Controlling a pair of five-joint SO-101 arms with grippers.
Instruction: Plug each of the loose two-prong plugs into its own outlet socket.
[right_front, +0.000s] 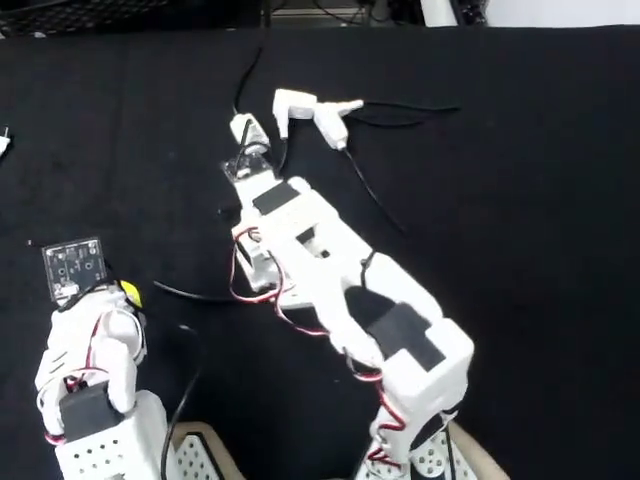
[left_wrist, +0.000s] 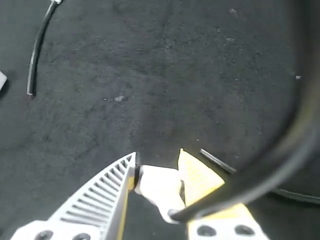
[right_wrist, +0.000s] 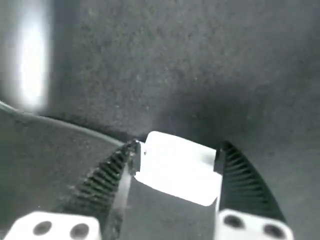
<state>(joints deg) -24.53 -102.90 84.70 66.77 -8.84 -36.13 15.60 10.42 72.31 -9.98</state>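
On the black tabletop (right_front: 520, 200), the left arm sits folded at the lower left of the high view, and the left pincer (left_wrist: 157, 156) is pinching a small white plug (left_wrist: 159, 186) between its white ribbed finger and its yellow finger. A thick black cable (left_wrist: 280, 155) sweeps across in front of that grip. From above, this pincer (right_front: 125, 295) is low near the left edge, well apart from everything at the top. The right arm stretches from the lower right up to the upper middle of the high view. Near the middle of that view, the right pincer (right_wrist: 180, 146) is pressed onto a white plug body (right_wrist: 175, 170) that fills the gap between its dark fingers. From overhead, that plug body (right_front: 244, 128) is hidden under the arm, and another white plug pokes out just above the arm's tip. Just to its right, two white connector pieces (right_front: 312, 108) lie close together with thin black leads (right_front: 375, 195) trailing off. Whether they are plugs or sockets is not clear. A loose black wire (right_front: 180, 295) lies between the two arms.
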